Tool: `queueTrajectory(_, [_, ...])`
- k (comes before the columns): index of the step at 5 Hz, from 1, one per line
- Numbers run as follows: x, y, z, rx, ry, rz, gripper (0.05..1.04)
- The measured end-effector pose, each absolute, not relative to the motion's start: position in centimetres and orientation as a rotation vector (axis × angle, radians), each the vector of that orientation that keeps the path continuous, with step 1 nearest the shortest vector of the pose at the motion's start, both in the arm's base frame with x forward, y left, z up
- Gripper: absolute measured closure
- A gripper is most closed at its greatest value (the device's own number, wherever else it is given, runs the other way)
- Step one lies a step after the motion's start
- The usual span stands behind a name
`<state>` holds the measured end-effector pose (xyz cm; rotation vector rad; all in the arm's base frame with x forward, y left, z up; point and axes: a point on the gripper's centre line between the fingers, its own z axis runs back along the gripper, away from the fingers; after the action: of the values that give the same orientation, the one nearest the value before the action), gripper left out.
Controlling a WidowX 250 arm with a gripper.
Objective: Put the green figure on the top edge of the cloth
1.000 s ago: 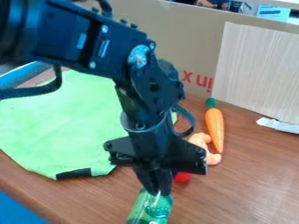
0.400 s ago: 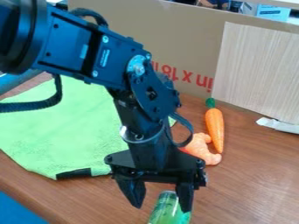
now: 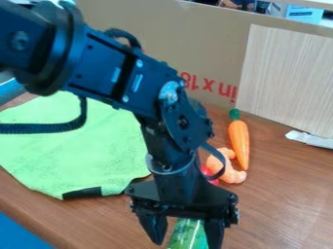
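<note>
The fingers (image 3: 153,228) are standing wide apart, one on either side of the green figure (image 3: 189,236); whether either is touching it, the view is leaving uncertain. The figure is lying on the bench (image 3: 280,204), off the cloth (image 3: 71,151), so the step in hand is probably the grasp. The next move is likely calling for centring the fingers about the figure's rounded body, lowering them if they are riding too high, and closing them before any lift towards the cloth's top edge, presumably the one lying farthest from the fingers. The figure is presenting a smooth, glossy, mottled surface, which may be inviting a slip under a shallow hold. The cloth, lying beyond the fingers and off to one side, is showing a soft, matt, finely napped texture, with a flat black strip (image 3: 81,193) running along its near edge. Beyond the fingers on the other side, a tapering orange carrot (image 3: 239,141) is lying beside a lumpy, peach-coloured toy (image 3: 229,170), and a red object (image 3: 208,174) is showing at the toy's near side. The bench is displaying a streaked wood grain.
</note>
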<state>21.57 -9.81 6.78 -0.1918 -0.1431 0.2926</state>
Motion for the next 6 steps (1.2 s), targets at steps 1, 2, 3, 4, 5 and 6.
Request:
queueTrajectory(1, [21.8,-9.5,5.5,-0.152,-0.128,0.298,0.084])
queueTrajectory(2, [22.1,-9.0,4.3,-0.11,-0.124,0.305,0.084])
queueTrajectory(3, [22.3,-8.5,3.3,-0.069,-0.117,0.32,0.136])
queueTrajectory(4, [22.2,-8.5,3.3,-0.073,-0.12,0.325,0.198])
queueTrajectory(5, [22.0,-8.4,5.5,-0.128,-0.135,0.331,0.198])
queueTrajectory(6, [23.6,-7.2,8.2,-0.194,-0.159,0.381,0.198])
